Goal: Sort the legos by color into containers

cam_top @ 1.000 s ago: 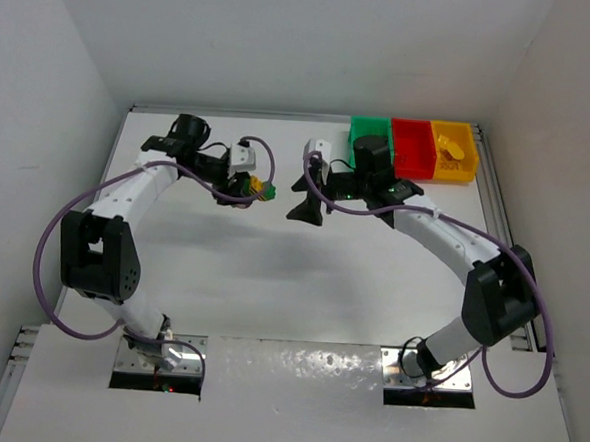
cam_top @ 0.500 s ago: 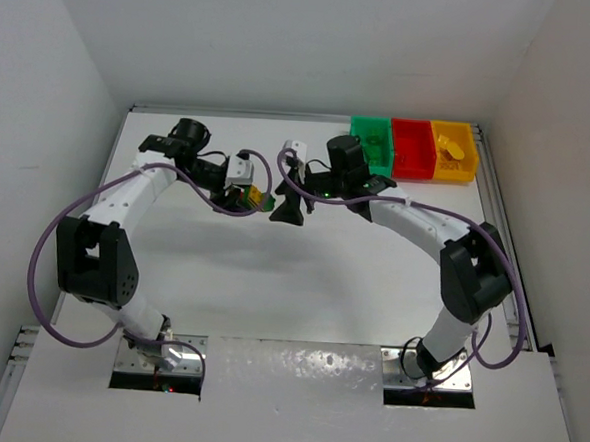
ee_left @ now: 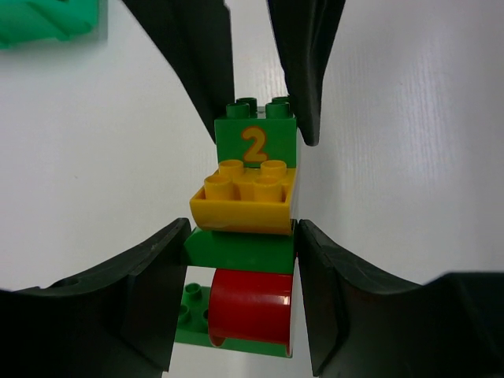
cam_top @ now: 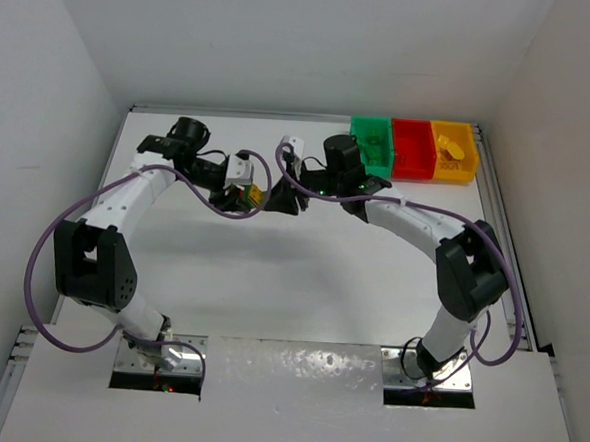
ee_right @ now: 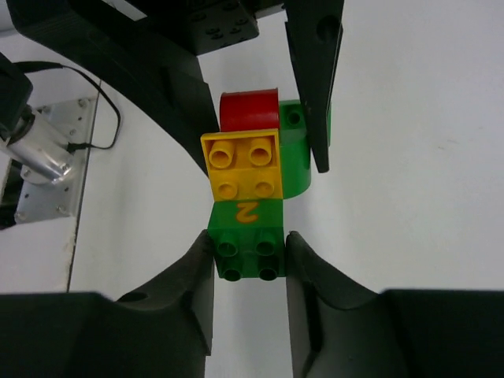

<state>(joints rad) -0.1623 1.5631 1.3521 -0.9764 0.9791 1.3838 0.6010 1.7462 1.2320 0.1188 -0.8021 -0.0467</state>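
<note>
White walls box in a white desk (cam_top: 301, 282), arms bolted at the near edge. Left arm reaches up and in toward the far middle. The left end effector (ee_left: 242, 252) is partly closed, its fingers (ee_left: 169, 276) clamped on both sides of a lego stack (cam_top: 262, 192). It grips a plain green brick (ee_left: 240, 250) low in the stack. Below that sit a red curved piece (ee_left: 248, 307) and a green studded piece (ee_left: 189, 315). A yellow brick (ee_left: 246, 197) sits on the plain green one. Beyond it is a green brick marked 2 (ee_left: 256, 142), the far end of the stack.

The right end effector (ee_right: 250, 252) meets the stack from the opposite side. It is narrowed down, with pads touching both sides of the green brick marked 2. So both arms hold the same stack, nose to nose over the desk.

At the far right corner three bins sit in a row, touching: green bin (cam_top: 369, 122) partly behind the right arm, red bin (cam_top: 414, 153), yellow-orange bin (cam_top: 456, 174). A yellow lego (cam_top: 447, 145) lies in the yellow-orange bin.
</note>
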